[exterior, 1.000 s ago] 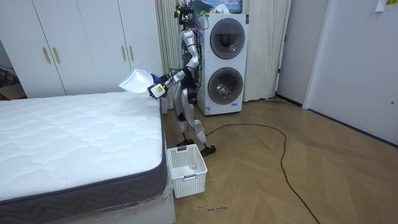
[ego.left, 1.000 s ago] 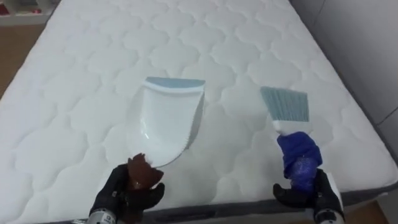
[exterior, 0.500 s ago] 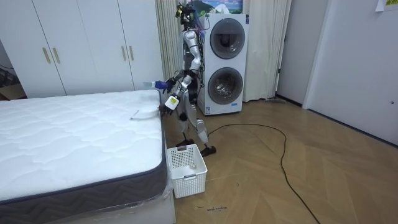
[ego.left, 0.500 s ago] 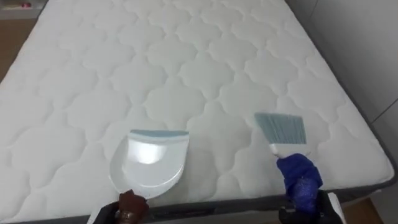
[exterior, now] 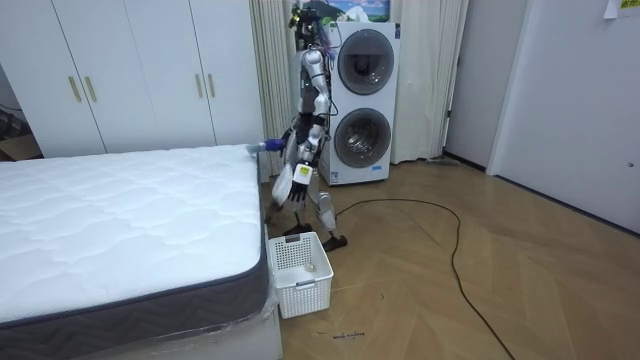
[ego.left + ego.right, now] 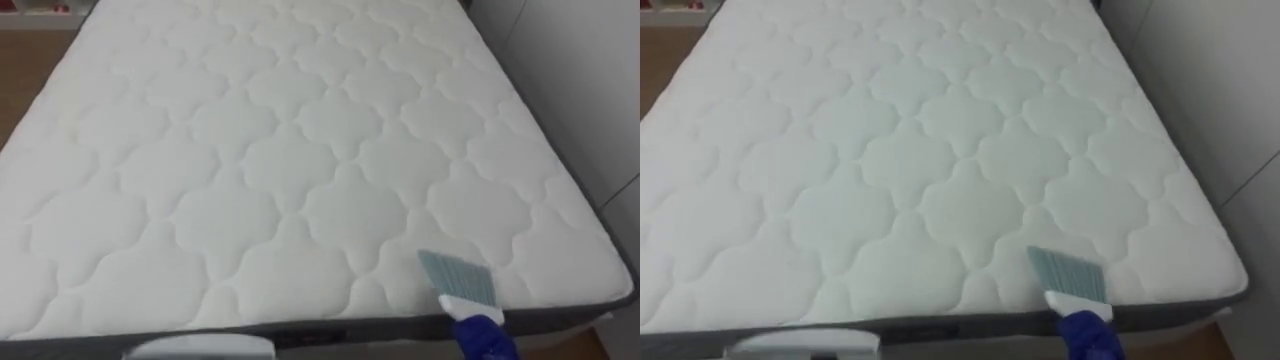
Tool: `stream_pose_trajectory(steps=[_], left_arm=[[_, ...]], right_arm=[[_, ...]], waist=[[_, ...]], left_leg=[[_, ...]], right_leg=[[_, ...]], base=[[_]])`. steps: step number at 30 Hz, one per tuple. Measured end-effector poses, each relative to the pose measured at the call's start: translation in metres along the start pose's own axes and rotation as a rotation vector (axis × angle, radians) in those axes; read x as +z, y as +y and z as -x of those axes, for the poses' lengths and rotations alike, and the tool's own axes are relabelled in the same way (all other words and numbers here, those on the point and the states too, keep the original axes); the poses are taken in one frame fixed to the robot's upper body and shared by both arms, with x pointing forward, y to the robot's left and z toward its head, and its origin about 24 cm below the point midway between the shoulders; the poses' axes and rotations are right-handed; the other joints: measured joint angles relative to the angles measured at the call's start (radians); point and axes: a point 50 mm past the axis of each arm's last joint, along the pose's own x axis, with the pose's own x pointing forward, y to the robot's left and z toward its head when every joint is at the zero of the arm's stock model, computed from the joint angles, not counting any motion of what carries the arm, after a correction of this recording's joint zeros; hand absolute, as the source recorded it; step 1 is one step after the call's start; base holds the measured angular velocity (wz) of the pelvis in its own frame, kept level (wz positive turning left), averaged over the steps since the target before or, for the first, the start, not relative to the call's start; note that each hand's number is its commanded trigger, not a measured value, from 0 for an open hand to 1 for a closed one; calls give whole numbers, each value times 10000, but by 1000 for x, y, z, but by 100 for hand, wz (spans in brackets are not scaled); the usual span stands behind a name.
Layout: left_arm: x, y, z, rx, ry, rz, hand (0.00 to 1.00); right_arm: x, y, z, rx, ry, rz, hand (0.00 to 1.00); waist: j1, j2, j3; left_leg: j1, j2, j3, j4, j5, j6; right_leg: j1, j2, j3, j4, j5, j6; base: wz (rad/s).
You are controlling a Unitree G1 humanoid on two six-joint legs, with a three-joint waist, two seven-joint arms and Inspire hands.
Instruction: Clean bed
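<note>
White quilted mattress (image 6: 280, 170), grey-edged

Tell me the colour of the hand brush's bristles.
The bristles are pale blue-grey, clearest in the left eye view.

the robot stands at the short edge of the bed (image 5: 130, 215), facing it. its left arm hangs down beside that edge, with the left hand (image 5: 285, 185) low by the thigh. its right arm is bent forward, the right hand (image 5: 274, 146) level with the bed's top at the edge.
</note>
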Motion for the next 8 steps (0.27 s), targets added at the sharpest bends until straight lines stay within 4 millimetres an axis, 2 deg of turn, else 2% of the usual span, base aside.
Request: stream_pose_trajectory(steps=[2,3,8], left_arm=[[-11,5,2,144,482,320,0],[-13,7,3,188,571,387,0],[-31,12,7,411,1351,538,0]], right_arm=[[-10,-2,1,122,446,-39,0],[-12,-2,2,165,550,-41,0],[-24,-5,3,439,1108,448,0]], waist=[[16,-108,-2],[21,-25,-7],[34,-124,-30]], left_leg=[[1,0,-13,31,-4,2],[2,2,-21,35,-4,2],[13,6,-52,41,-10,11]], right_leg=[[26,-3,13,2,8,1],[29,-2,12,2,12,-3],[57,-11,10,-15,19,6]], base=[[0],[0],[0]])
